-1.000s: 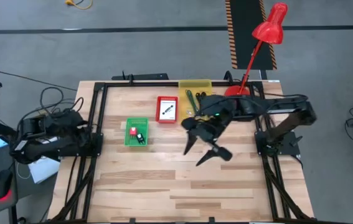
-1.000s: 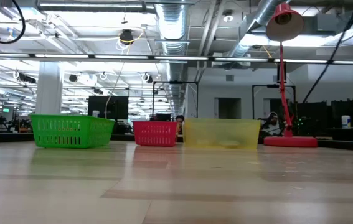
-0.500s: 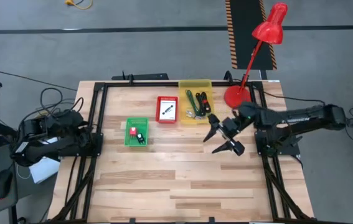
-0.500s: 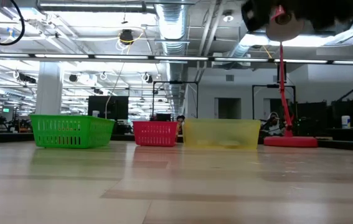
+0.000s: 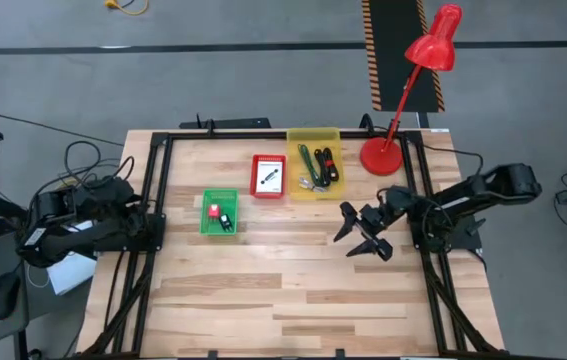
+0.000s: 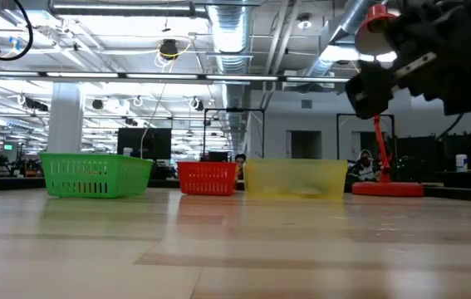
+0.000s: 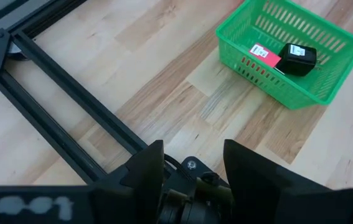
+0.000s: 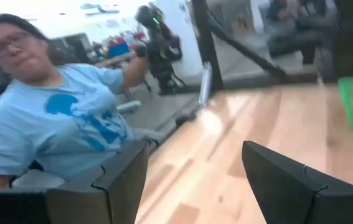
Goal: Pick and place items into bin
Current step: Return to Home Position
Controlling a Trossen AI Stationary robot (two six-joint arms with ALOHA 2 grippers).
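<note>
Three small bins stand on the table's far half: a green one (image 5: pixel 219 212) with a red-and-white packet (image 7: pixel 264 54) and a black piece (image 7: pixel 297 58), a red one (image 5: pixel 268 176) with a white printed card, and a yellow one (image 5: pixel 315 163) with a thin green piece and a black-and-red cable bundle. My right gripper (image 5: pixel 353 238) is open and empty above bare wood, toward the near right of the yellow bin. It also shows in the low view (image 6: pixel 418 58). My left gripper (image 7: pixel 192 168) is open and empty at the table's left edge (image 5: pixel 83 222).
A red desk lamp (image 5: pixel 403 100) stands at the far right corner. A black frame (image 5: pixel 158 200) runs along the table's left, far and right edges. A person in a light blue shirt (image 8: pixel 70 118) sits beyond the table, seen in the right wrist view.
My right gripper has drawn back from beside the yellow bin toward the table's right edge, gone lower and turned about. It has stayed open and empty. The bins and their contents have not moved.
</note>
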